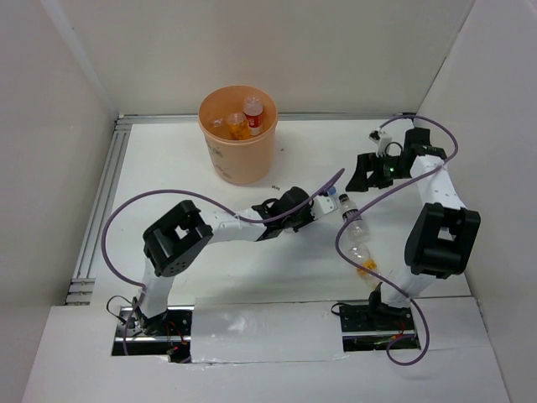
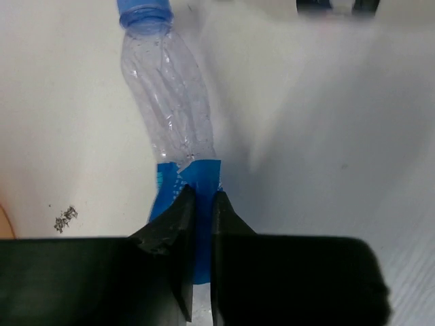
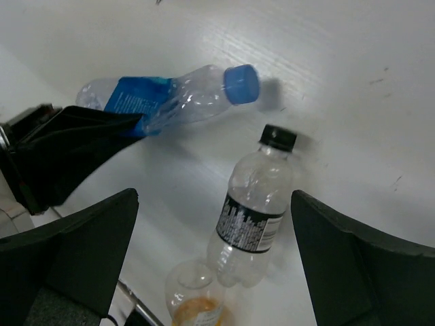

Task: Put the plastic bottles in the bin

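My left gripper [image 2: 202, 198] is shut on the blue label of a clear bottle with a blue cap [image 2: 166, 95], which lies on the white table; the same bottle [image 3: 170, 98] shows in the right wrist view. My right gripper [image 3: 214, 195] hangs open above a clear black-capped bottle with a black label [image 3: 255, 217] [image 1: 357, 225], touching nothing. An orange bottle [image 3: 194, 302] [image 1: 366, 262] lies just beyond the black-capped bottle's base. The orange-peach bin [image 1: 220, 153] stands at the back left and holds an orange bottle [image 1: 237, 125] and a red-white labelled one [image 1: 253, 112].
White walls close in the table on the left, back and right. A metal rail [image 1: 99, 206] runs along the left edge. Purple cables loop from both arms over the table. The right arm's elbow [image 1: 440, 239] stands close to the right wall.
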Available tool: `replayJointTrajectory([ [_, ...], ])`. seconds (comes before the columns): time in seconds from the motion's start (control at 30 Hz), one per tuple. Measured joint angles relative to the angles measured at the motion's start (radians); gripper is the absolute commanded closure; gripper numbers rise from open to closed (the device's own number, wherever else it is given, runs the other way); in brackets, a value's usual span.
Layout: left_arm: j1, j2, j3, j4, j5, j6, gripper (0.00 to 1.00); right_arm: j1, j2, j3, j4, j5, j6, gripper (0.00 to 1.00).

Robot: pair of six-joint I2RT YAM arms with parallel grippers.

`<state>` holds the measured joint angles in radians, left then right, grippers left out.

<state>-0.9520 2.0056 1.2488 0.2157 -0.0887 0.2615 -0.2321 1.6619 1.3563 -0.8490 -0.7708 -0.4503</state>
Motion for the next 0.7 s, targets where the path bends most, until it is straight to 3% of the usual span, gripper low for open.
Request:
replayJointTrajectory([
  [0.1, 0.0, -0.013, 0.037, -0.019, -0.011, -0.022, 1.0, -0.006, -0.059, -0.064, -0.008, 0.006, -0.009, 0.0],
  [0.3, 0.008, -0.154, 0.043, -0.15, -0.02, -0.08, 1.0, -0.015, -0.167, -0.132, -0.004, 0.051, -0.024, 0.0],
  [0.4, 0.032, -0.252, 0.118, -0.174, -0.022, -0.11, 1.0, -0.017, -0.186, -0.165, -0.002, 0.072, -0.028, 0.0],
  [0.57, 0.169, -0.386, 0.271, -0.111, -0.063, -0.172, 1.0, -0.018, -0.192, -0.225, 0.002, 0.095, -0.03, 0.0],
  [0.7, 0.303, -0.43, 0.325, -0.04, -0.179, -0.228, 1.0, -0.018, -0.201, -0.243, 0.004, 0.108, -0.031, 0.0],
])
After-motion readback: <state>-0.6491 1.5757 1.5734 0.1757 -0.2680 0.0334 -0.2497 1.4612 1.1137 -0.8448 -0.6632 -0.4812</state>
